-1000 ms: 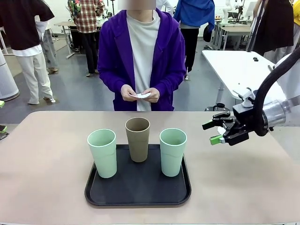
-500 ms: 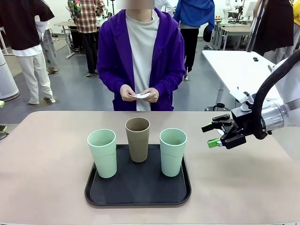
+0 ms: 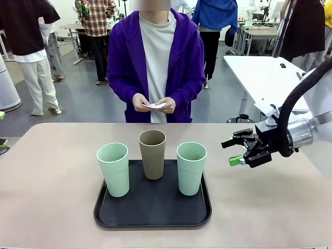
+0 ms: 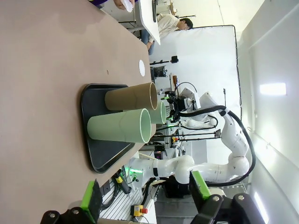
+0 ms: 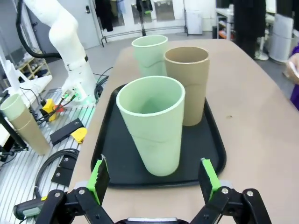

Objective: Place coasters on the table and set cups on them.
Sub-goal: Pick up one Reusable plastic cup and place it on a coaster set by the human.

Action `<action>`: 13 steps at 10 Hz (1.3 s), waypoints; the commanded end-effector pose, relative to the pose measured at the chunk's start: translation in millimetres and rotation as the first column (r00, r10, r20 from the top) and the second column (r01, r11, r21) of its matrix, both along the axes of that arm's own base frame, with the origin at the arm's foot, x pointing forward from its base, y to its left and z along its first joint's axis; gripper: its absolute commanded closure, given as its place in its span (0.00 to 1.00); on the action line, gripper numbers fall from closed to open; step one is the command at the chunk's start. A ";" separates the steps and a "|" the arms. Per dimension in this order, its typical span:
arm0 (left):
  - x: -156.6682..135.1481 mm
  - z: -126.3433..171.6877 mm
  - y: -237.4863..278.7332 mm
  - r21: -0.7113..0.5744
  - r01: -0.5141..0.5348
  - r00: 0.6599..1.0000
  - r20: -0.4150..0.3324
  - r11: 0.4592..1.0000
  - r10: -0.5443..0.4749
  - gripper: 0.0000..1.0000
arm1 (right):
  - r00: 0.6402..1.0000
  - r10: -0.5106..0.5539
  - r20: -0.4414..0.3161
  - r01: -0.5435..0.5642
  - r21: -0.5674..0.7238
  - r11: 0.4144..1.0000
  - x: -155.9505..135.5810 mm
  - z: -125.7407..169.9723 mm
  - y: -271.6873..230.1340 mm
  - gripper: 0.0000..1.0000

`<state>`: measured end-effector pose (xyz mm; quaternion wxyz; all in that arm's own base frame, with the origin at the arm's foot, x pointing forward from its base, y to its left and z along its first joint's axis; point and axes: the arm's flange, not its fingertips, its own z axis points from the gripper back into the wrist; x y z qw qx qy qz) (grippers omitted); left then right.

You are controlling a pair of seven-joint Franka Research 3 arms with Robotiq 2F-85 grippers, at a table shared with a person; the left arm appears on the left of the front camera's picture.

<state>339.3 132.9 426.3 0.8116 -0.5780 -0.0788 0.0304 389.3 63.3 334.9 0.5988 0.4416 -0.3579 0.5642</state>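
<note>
Three cups stand upright on a black tray [image 3: 153, 212] on the beige table [image 3: 52, 171]: a mint cup [image 3: 113, 169] on the left, a brown cup [image 3: 152, 154] behind the middle and a mint cup [image 3: 191, 168] on the right. My right gripper [image 3: 228, 152] hovers open just right of the right mint cup, pointing at it. In the right wrist view that cup [image 5: 152, 130] stands straight ahead of the open gripper [image 5: 153, 182]. The person at the far side holds white coasters [image 3: 155, 105] in both hands. My left gripper [image 4: 145, 196] is open and well back from the cups [image 4: 120, 126].
The tray [image 5: 212, 154] lies near the table's front edge, with bare tabletop on both sides of it. The left arm's white base [image 5: 70, 46] stands beyond the table's end. A white table [image 3: 259, 72] and other people are farther back.
My right gripper has moved left and a little lower, closer to the right mint cup, staying open. The cups, the tray and the person's hands have not moved.
</note>
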 end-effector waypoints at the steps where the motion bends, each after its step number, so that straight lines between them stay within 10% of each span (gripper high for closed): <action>1: -1.2 1.7 0.5 -0.013 -0.002 1.000 0.007 1.000 0.002 0.00 | 0.999 0.028 0.044 -0.032 0.084 0.996 -3.4 -22.3 3.6 0.00; 13: -1.2 1.7 0.5 -0.013 -0.002 1.000 0.007 1.000 0.002 0.00 | 0.992 0.123 -0.011 -0.120 0.128 0.984 17.6 -67.1 60.6 0.00</action>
